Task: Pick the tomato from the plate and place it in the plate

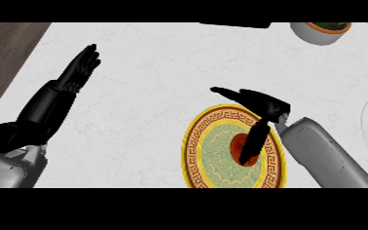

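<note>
- Head view: pick step judged in hand; right hand [260, 108] is lowered over the tomato [239, 145], fingers [251, 143] extended down across it, thumb spread, nothing held yet.
- Next move judged: fingers to be closed round the tomato, then a lift.
- Tomato is seen as red and round, partly hidden, lying mid-plate [208, 163] on the counter [158, 78].
- Left hand [81, 69] is rested open at left.
</note>
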`<state>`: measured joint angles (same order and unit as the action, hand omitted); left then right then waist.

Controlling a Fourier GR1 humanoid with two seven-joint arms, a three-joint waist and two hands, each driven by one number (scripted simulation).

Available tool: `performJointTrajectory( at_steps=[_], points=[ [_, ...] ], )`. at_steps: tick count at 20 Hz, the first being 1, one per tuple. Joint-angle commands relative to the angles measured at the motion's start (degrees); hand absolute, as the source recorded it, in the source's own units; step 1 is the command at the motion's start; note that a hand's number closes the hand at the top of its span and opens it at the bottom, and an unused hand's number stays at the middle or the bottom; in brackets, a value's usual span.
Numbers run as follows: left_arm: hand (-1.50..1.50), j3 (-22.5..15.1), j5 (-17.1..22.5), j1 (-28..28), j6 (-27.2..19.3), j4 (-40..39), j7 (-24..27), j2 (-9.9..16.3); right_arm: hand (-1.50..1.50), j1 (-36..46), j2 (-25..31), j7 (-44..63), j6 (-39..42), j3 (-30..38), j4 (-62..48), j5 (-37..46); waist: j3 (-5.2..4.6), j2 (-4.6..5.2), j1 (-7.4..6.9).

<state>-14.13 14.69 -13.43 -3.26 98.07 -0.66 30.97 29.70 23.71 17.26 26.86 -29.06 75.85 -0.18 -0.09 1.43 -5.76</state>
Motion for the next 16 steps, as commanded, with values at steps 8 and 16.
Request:
performJointTrajectory(
  at_steps=[8, 16],
  points=[
    [0.0, -1.47, -4.75, 0.43, -1.29, -3.82, 0.85, -4.58, -1.5, 19.97, -8.12, 3.52, 15.37, -6.62, -10.63, 8.74, 0.07, -1.29, 4.89],
    [0.0, 1.38, -3.03, 2.71, 2.26, -4.14, 3.31, -3.67, -1.5, 24.66, -11.35, 22.48, 32.1, -2.51, -16.95, -4.34, 0.02, -1.51, 5.34]
  ],
)
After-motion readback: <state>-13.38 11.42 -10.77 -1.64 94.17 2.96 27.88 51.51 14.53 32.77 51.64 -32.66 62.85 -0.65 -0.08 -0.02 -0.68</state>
